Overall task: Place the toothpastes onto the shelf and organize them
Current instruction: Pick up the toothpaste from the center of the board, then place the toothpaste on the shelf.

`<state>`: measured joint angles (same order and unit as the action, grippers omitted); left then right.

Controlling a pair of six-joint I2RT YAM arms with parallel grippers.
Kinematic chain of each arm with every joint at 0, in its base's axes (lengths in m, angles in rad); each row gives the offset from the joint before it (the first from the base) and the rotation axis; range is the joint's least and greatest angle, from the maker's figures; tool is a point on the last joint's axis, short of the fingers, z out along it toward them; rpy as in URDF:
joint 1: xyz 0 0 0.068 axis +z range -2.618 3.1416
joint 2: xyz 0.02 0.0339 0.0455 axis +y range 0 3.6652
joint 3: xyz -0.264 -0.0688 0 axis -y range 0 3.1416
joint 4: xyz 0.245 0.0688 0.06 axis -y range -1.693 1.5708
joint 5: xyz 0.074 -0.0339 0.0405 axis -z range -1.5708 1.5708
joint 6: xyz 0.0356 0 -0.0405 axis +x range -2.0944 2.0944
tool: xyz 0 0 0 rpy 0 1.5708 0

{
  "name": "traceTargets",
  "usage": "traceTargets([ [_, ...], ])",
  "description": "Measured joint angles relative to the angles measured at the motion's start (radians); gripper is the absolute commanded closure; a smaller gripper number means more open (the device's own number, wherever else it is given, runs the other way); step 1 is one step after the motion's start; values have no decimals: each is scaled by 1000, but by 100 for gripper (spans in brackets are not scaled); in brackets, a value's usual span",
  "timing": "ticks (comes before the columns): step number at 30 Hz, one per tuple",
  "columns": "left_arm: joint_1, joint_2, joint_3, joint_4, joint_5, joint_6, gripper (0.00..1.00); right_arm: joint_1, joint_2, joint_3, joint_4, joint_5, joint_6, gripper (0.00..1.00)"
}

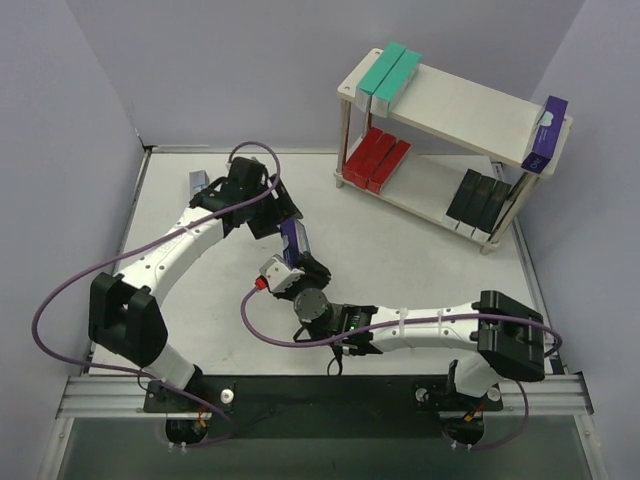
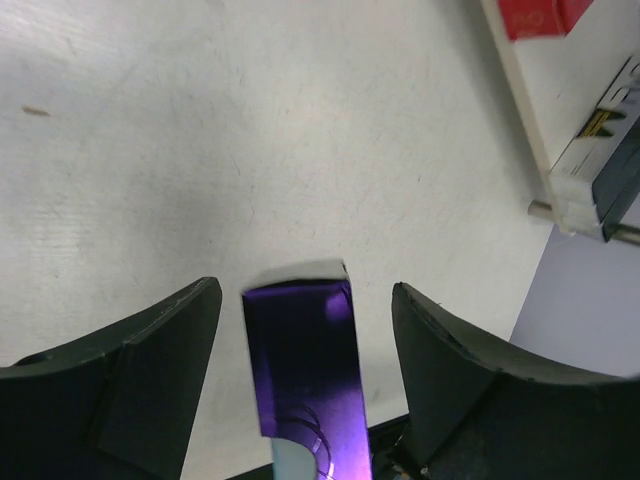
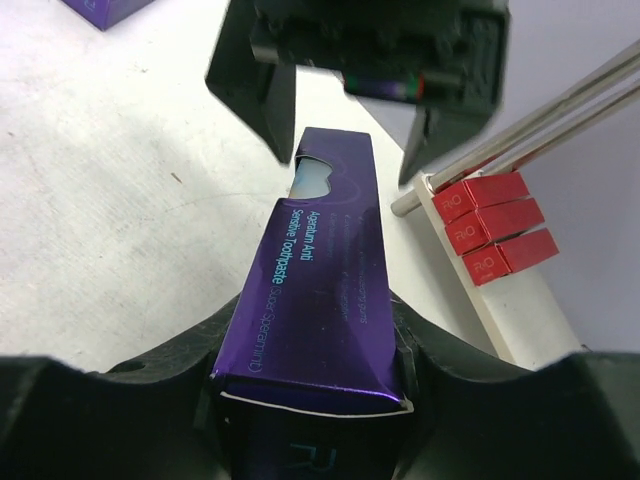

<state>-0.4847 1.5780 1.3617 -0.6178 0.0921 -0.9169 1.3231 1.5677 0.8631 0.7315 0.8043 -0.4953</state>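
My right gripper (image 3: 310, 352) is shut on the near end of a purple toothpaste carton (image 3: 325, 260) and holds it above the table, left of the shelf (image 1: 470, 105). My left gripper (image 2: 303, 300) is open, with its jaws on either side of the carton's far end (image 2: 305, 370) and a gap on both sides. In the top view the grippers (image 1: 281, 218) (image 1: 290, 266) meet at this carton (image 1: 294, 242). On the shelf, teal cartons (image 1: 390, 75) and one purple carton (image 1: 545, 135) lie on the top board. Red cartons (image 1: 377, 160) and black cartons (image 1: 480, 198) are on the lower board.
Another purple carton (image 1: 198, 182) lies on the table behind the left arm; it also shows in the right wrist view (image 3: 100, 8). The shelf's thin metal legs (image 3: 520, 120) and lower board with the red cartons (image 3: 495, 225) stand just right of the grippers.
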Motion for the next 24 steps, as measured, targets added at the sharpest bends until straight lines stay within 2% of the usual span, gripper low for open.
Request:
traceTargets([
  [6,171,-57,64,11,-5,48,18,-38,-156,0,-151,-48,111,83],
  [10,311,-133,119,14,-63,128,18,-102,-273,11,-266,-77,173,83],
  [15,356,-247,129,15,-202,293,18,-207,-388,107,-438,-116,233,83],
  [20,352,-369,-12,53,-278,417,17,-336,-434,298,-611,-133,263,83],
  [24,349,-432,-202,86,-303,475,17,-402,-435,449,-694,-112,259,81],
])
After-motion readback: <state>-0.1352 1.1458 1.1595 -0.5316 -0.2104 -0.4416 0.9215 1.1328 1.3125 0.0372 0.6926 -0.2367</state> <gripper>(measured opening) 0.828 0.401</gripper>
